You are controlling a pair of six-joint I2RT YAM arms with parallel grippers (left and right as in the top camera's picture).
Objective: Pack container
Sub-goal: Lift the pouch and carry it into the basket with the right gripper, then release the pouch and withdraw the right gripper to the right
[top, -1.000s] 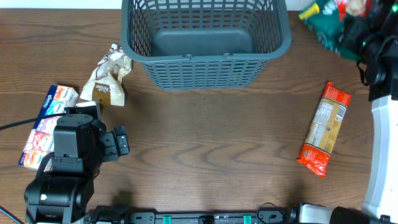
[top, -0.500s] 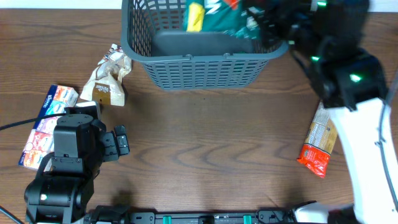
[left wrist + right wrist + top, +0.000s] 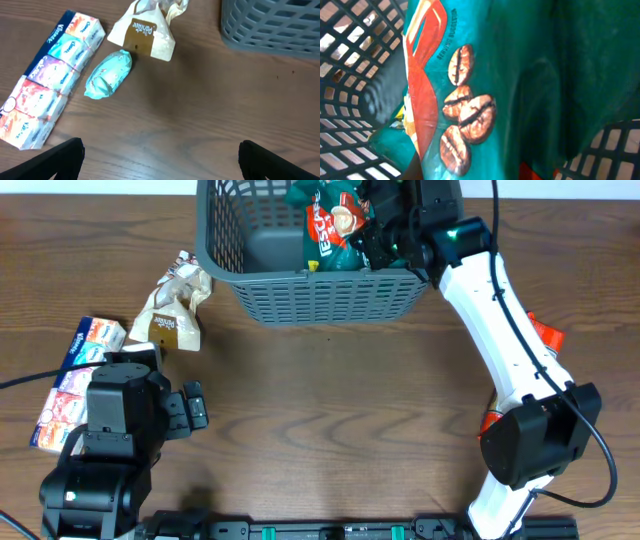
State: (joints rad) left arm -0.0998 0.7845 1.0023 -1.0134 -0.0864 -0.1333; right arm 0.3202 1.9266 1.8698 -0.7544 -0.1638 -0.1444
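The container (image 3: 330, 275), a dark grey lattice basket, stands at the back centre of the table. My right gripper (image 3: 385, 230) reaches over its right rim and is shut on a green coffee bag (image 3: 325, 225) that hangs inside the basket. In the right wrist view the green coffee bag (image 3: 520, 75) with printed beans fills the frame, hiding the fingers, and the container's lattice wall (image 3: 350, 65) shows behind it. My left gripper (image 3: 195, 408) hovers high at the front left, open over bare wood, its fingertips (image 3: 65, 155) wide apart.
A strip of tissue packs (image 3: 47, 105) lies at the left with a teal packet (image 3: 108, 74) beside it. A beige paper bag (image 3: 170, 310) lies left of the basket. An orange packet (image 3: 540, 340) lies at the right, partly behind my right arm.
My right arm has swung from the far right edge over to the basket, carrying the green bag, which now hangs inside it. The left arm has not moved.
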